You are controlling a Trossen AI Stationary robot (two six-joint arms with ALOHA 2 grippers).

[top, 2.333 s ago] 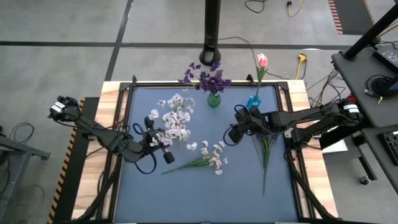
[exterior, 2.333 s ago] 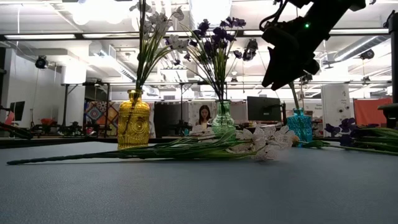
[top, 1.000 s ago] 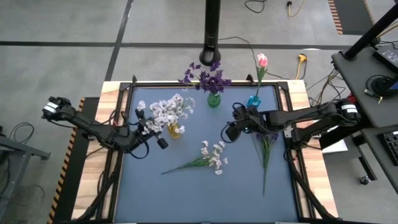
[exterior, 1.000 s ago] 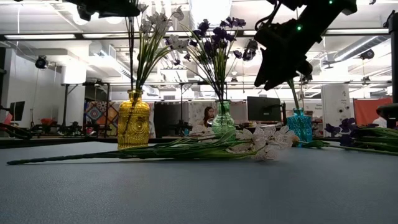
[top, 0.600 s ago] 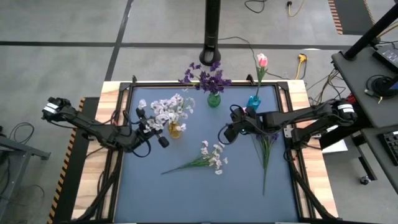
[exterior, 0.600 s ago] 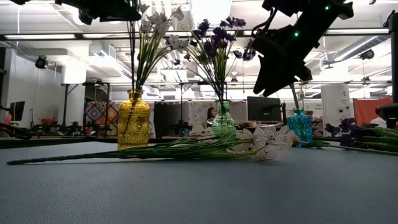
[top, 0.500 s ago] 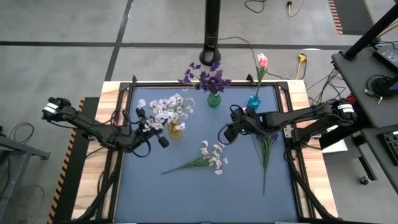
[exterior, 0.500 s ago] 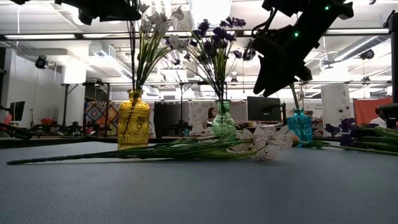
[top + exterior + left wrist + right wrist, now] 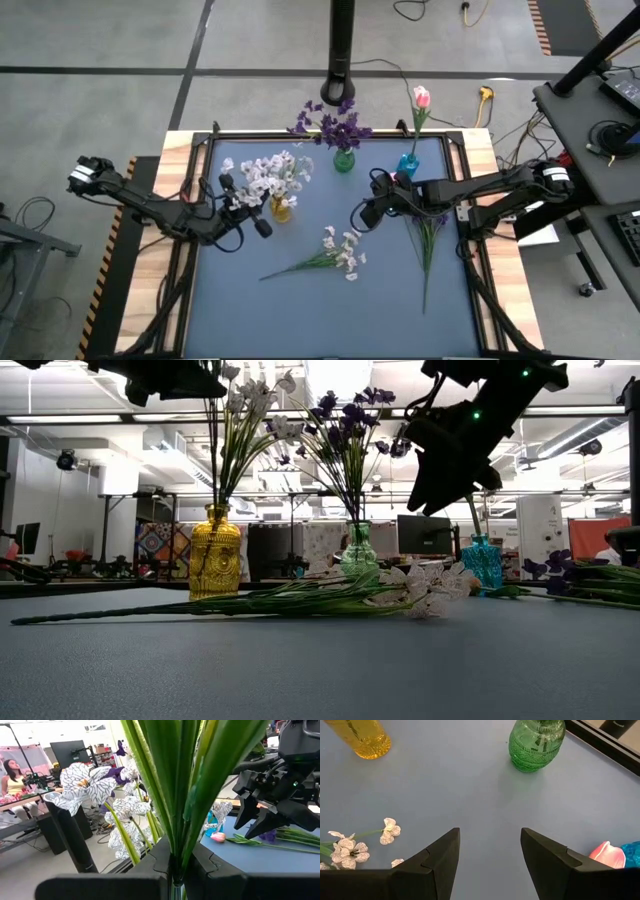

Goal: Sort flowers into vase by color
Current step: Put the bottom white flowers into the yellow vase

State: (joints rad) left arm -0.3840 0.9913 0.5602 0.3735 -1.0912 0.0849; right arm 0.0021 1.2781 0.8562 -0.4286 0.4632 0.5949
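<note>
Seen from above, the left gripper [image 9: 237,198] sits at centre-left of the frame, its jaws clamped on the green stems of the white flowers [image 9: 266,172] that stand in the yellow vase [image 9: 281,208]. The right gripper [image 9: 362,213] hangs right of centre over the dark blue tabletop [image 9: 330,310], jaws apart and holding nothing. Between the two, lower in the frame, a loose white spray [image 9: 338,252] lies flat on the tabletop. The purple flowers [image 9: 333,125] stand in the green vase [image 9: 344,160] at upper centre, a pink tulip [image 9: 421,97] rises from the blue vase [image 9: 407,163] to its right, and a few purple sprigs [image 9: 429,235] lie at right.

At table height, the yellow vase [image 9: 215,552] stands at left, the green vase [image 9: 358,553] at centre and the blue vase [image 9: 482,564] at right, with the loose spray [image 9: 300,598] stretched across the foreground.

The left wrist camera looks up the clamped stems [image 9: 177,785], white blossoms [image 9: 85,782] at left and the right gripper [image 9: 260,817] at right.

The right wrist camera shows its own open fingers [image 9: 437,857] above bare tabletop, the yellow vase [image 9: 362,737] at upper left, the green vase [image 9: 536,744] at upper right, and white blossoms [image 9: 350,850] at lower left.
</note>
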